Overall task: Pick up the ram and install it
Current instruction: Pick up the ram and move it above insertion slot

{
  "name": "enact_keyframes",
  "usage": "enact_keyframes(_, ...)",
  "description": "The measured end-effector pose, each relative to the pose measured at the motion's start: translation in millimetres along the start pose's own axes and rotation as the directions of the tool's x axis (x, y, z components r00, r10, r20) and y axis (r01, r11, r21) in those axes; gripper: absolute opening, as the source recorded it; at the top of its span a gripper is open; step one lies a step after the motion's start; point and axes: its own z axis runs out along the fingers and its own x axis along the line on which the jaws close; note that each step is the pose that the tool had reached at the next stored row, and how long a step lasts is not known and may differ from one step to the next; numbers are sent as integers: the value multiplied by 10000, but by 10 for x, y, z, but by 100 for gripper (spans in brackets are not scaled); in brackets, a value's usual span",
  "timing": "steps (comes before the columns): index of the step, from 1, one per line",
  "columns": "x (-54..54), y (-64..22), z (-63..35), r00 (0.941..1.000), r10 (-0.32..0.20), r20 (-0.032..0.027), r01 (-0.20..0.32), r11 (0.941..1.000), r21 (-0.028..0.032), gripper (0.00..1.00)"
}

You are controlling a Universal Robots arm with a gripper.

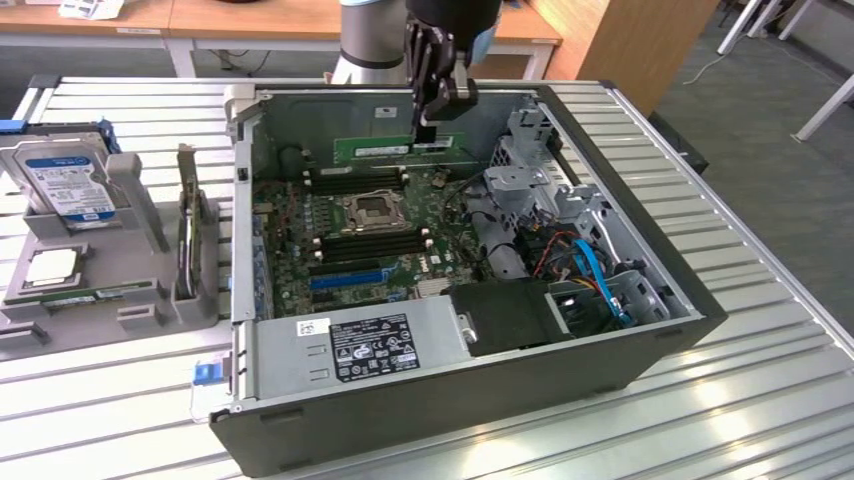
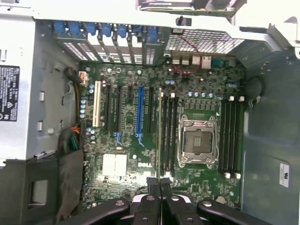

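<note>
Gripping the ram (image 1: pixel 374 149) by its upper edge, your gripper (image 1: pixel 427 135) is clamped shut on it and holds it on edge above the motherboard (image 1: pixel 360 235) inside the open case (image 1: pixel 467 400), apparently so it lines up with the memory slots (image 2: pixel 169 136).

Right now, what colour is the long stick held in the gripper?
The ram is green; the exterior view shows it best.

ram (image 1: pixel 387 149) pinched between the fingers (image 2: pixel 153 186), hanging over the motherboard (image 1: pixel 400 265) inside the open case (image 1: pixel 467 400), processor socket (image 1: pixel 370 210) to one side of the fingers, hard drive (image 1: pixel 67 180) well apart at the exterior view's left
</note>
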Motion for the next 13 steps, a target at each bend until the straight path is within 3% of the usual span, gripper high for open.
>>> enact_keyframes(13,-72,53,13,9999,139,4,-139,9999,4,12)
